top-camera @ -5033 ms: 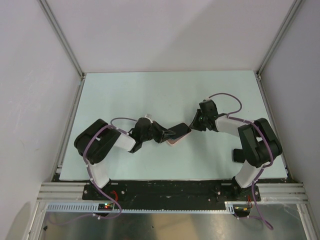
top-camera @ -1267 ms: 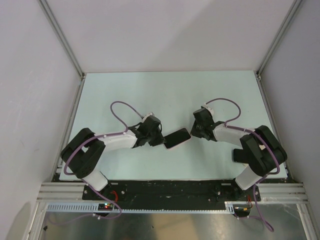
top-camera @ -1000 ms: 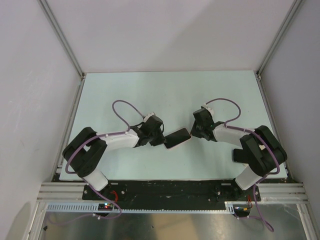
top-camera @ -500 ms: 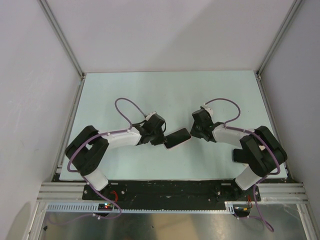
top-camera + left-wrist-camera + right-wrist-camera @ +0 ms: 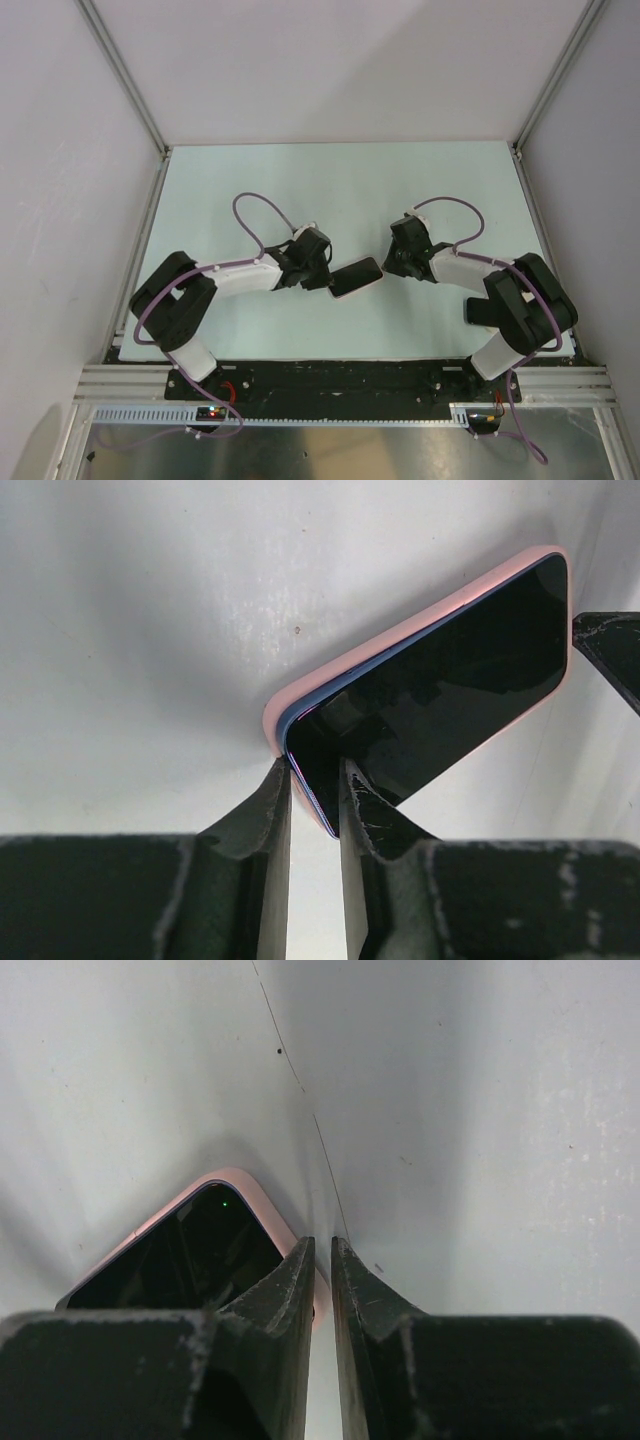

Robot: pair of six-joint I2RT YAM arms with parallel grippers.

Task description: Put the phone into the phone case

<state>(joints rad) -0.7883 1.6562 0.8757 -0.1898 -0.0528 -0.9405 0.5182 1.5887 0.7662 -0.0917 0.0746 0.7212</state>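
Two grippers are flanking the phone [image 5: 356, 277], which is lying near the middle of the table [image 5: 300, 180], its long axis running from eight o'clock to two o'clock in the overhead view. We are opening the left gripper slightly at the phone's eight o'clock corner. That corner is sitting proud of the phone case [image 5: 400, 630], while the far end is looking seated inside the pink rim. Our right gripper [image 5: 321, 1260], its fingers almost pressed together on nothing, is hovering at the case's two o'clock corner; we cannot tell whether it is touching. We are judging the phone stiff, light, glossy and slippery, with fragile glass, so we are favouring the side edges over the screen.
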